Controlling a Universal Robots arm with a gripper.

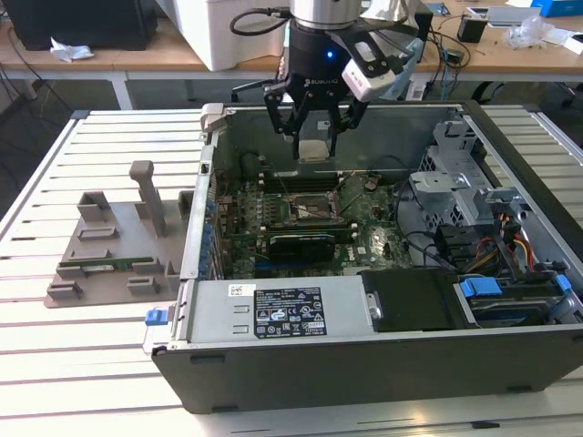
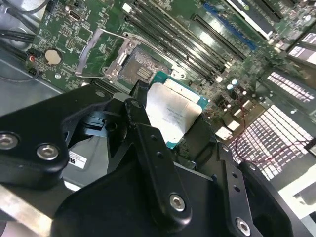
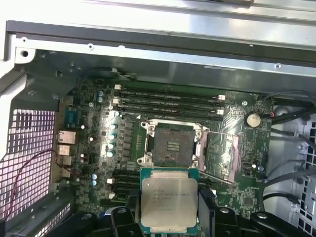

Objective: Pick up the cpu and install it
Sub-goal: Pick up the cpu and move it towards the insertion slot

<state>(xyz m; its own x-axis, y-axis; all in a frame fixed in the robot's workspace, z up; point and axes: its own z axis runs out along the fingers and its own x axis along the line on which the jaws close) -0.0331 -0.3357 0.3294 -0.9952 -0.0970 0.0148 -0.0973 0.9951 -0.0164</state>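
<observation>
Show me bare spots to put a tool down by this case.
Bare slatted table lies in front of the grey fixture and behind it, at the exterior view's left of the case. Inside the case it is crowded: the pincer holds the cpu near the open socket, with cables at the exterior view's right.

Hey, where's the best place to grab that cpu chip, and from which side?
By two opposite thin edges, coming from above the metal top: the cpu is flat, square and lying level. The gripper holds it that way now, up over the motherboard.
</observation>
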